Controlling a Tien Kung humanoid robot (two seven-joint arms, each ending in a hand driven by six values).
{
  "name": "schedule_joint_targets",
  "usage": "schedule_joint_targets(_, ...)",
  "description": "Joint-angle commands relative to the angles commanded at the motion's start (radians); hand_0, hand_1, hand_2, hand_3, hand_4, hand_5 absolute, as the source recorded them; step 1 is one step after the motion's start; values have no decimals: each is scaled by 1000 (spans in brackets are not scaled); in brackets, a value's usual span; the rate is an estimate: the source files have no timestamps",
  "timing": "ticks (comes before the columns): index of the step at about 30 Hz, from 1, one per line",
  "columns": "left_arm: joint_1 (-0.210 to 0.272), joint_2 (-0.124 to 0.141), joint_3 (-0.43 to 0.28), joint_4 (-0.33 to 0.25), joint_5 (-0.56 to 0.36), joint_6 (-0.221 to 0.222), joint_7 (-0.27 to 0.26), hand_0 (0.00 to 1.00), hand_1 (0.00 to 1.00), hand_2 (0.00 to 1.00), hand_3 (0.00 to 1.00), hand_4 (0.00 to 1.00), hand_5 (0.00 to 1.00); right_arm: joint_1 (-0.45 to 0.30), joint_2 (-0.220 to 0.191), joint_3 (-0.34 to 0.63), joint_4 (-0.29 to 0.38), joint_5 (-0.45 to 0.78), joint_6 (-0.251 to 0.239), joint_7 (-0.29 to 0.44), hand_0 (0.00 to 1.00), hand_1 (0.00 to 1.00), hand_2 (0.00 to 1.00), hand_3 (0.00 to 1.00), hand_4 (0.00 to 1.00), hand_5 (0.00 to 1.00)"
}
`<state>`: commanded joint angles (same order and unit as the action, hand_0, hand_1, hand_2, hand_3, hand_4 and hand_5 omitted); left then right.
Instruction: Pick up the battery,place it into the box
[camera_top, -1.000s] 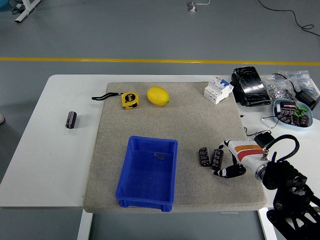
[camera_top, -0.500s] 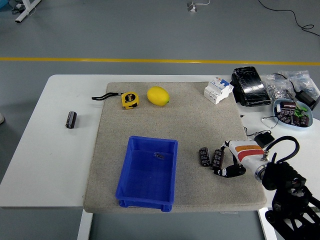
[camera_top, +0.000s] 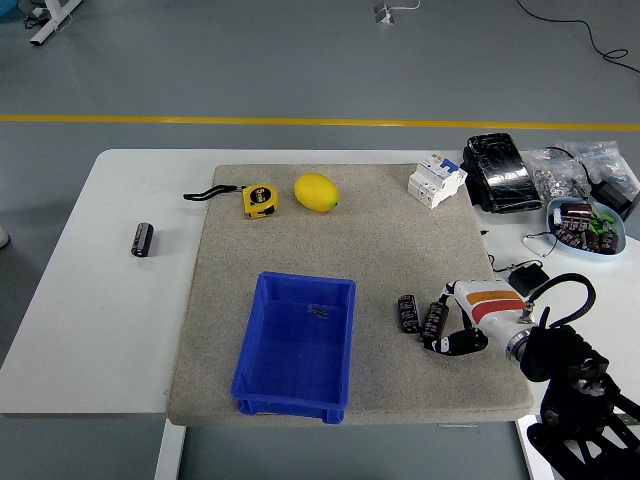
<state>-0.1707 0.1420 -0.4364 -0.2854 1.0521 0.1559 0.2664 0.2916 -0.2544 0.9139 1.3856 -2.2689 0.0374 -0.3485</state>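
Observation:
Two dark cylindrical batteries lie side by side on the grey mat, one at the left and one at the right. My right hand reaches in from the lower right, its black fingers curled down at the right-hand battery, touching it or nearly so; no firm grasp shows. The blue box stands on the mat to the left of the batteries, holding only a small metal scrap. A third battery lies on the white table at the far left. My left arm is out of sight.
A yellow tape measure and a lemon sit at the mat's far side. A white circuit breaker, a black pack, bags of parts and a bowl of components crowd the back right.
My right hand has crept a little to the left, closing in on the right-hand battery. Nothing else has moved.

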Motion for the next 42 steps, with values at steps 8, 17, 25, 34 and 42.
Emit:
schedule_joint_targets(8, 0, 1, -9, 1, 11, -4, 0, 696, 670, 726, 633, 652, 667, 3, -6, 10, 12, 0, -15, -1, 98, 94, 208, 615, 998, 501)
schedule_joint_targets(17, -5, 3, 2, 2, -7, -2, -4, 696, 669, 725, 633, 653, 669, 7, -8, 22, 15, 0, -18, 1, 97, 91, 207, 608, 998, 500)
schedule_joint_targets(25, -8, 4, 6, 3, -15, 1, -6, 696, 668, 724, 633, 654, 671, 21, -17, 35, 51, 0, -25, 1, 87, 89, 198, 586, 998, 487)
schedule_joint_targets(34, -12, 6, 4, 3, -15, 0, -5, 696, 667, 725, 634, 653, 669, 18, -16, 31, 49, 0, 16, 7, 96, 103, 219, 629, 998, 484)
schedule_joint_targets(42, -12, 7, 0, 2, -4, -4, -3, 696, 665, 723, 633, 653, 668, 26, -18, 29, 52, 0, 35, 16, 105, 117, 250, 787, 998, 486)
